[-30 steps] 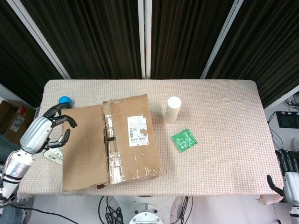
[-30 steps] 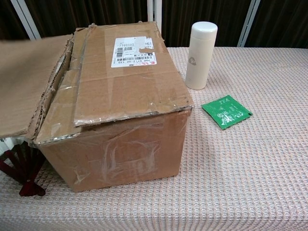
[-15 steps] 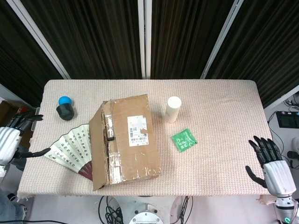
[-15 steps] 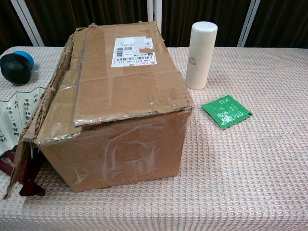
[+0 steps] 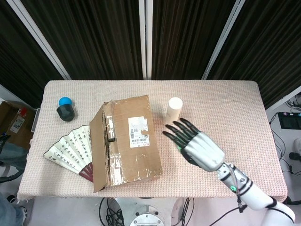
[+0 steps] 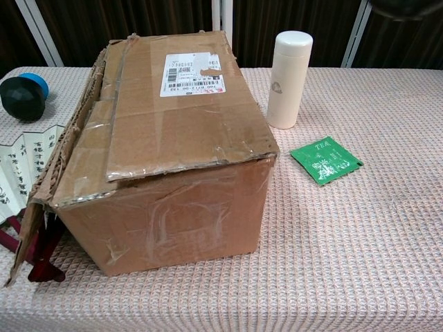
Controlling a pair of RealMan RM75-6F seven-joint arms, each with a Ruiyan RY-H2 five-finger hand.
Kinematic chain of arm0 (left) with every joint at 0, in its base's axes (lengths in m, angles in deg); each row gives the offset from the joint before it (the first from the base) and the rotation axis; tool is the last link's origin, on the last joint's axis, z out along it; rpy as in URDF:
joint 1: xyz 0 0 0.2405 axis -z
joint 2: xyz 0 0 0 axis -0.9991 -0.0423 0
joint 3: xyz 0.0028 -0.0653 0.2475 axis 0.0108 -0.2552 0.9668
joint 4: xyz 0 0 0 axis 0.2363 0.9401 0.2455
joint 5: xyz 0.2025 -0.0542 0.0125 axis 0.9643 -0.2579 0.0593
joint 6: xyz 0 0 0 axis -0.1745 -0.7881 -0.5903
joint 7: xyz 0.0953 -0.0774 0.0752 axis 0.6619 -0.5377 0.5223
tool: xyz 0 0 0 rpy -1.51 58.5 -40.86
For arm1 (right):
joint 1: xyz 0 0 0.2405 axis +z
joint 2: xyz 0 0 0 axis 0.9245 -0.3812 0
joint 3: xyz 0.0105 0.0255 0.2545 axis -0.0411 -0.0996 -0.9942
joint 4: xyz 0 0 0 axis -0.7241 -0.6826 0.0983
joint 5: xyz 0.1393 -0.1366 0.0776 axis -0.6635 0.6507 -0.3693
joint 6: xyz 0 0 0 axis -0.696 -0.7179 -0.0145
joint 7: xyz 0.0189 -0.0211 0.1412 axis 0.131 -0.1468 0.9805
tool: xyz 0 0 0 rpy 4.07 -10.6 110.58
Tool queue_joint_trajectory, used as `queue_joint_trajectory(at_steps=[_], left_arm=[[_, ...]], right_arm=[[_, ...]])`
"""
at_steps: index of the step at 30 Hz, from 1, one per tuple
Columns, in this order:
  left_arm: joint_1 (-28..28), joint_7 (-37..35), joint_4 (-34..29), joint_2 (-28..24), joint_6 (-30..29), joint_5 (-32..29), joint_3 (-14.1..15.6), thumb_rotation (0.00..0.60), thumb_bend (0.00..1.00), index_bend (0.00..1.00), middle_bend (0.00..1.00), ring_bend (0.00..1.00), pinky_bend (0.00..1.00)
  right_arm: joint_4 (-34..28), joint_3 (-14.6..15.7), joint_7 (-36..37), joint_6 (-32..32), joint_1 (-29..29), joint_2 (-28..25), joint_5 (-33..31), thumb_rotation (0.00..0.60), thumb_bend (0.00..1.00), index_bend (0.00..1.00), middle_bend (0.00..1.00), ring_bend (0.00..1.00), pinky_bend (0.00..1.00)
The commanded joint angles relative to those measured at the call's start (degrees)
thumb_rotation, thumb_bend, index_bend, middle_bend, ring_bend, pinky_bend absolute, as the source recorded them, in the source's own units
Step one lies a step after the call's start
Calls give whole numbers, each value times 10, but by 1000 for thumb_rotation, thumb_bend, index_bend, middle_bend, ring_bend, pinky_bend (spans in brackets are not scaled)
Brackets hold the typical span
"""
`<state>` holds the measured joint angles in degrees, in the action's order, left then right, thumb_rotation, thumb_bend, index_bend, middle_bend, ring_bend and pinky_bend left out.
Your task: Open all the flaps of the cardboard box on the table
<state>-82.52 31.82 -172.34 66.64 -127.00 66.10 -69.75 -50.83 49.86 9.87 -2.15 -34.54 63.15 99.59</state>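
Over the right half of the pink woven tablecloth [image 5: 225, 103], the robot's right hand [image 5: 195, 143] is hovering with its silver back turned up and its black fingers [image 5: 176, 131] stretched out flat and apart, pointing toward the brown cardboard box [image 5: 129, 141]. It is holding nothing. Its white forearm is reaching in from the near right corner. From above, the hand is covering the small green tea sachet [image 6: 325, 160], which the chest view is showing flat on the cloth just right of the box. The box is sitting left of centre on the table, its labelled top flap lying closed, while its left flap [image 5: 98, 150] is hanging down along the left side. A paper folding fan with black calligraphy [image 5: 68, 150] is lying spread beside that flap. A white cylindrical bottle [image 5: 174, 110] is standing upright behind the hand. A black and blue round object [image 5: 65, 108] is resting near the far left corner. I cannot see the left hand in either view.
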Motion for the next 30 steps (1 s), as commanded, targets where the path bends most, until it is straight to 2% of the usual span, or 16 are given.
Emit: queue_joint_trajectory(at_steps=[1, 4, 8, 13, 16, 22, 30], left_arm=[[-8, 0, 1, 5, -3, 4, 1, 462, 0, 76, 104, 75, 150], [-13, 7, 3, 9, -1, 7, 2, 466, 0, 76, 104, 75, 150], [-17, 4, 3, 11, 0, 7, -1, 469, 0, 76, 104, 75, 150], [-18, -4, 5, 14, 10, 6, -5, 470, 0, 76, 105, 75, 151], [-17, -6, 6, 17, 15, 6, -9, 471, 0, 76, 119, 75, 150], [-15, -12, 9, 20, 23, 9, -13, 472, 0, 76, 126, 74, 150], [-19, -27, 18, 22, 24, 7, -20, 477, 0, 76, 129, 75, 150]], right_arm=[[-31, -64, -136, -122, 147, 57, -162, 600, 615, 95, 99, 0, 0], [-5, -64, -188, -143, 209, 98, -243, 600, 544, 124, 104, 0, 0], [16, -43, -252, -152, 282, 128, -348, 600, 535, 143, 115, 0, 0], [37, -9, -330, -136, 368, 157, -447, 600, 604, 246, 166, 0, 0], [46, 5, -347, -124, 405, 174, -489, 600, 636, 296, 188, 0, 0], [58, 35, -357, -102, 449, 200, -535, 600, 689, 321, 198, 0, 0], [77, 61, -337, -89, 469, 223, -532, 600, 718, 321, 197, 0, 0]])
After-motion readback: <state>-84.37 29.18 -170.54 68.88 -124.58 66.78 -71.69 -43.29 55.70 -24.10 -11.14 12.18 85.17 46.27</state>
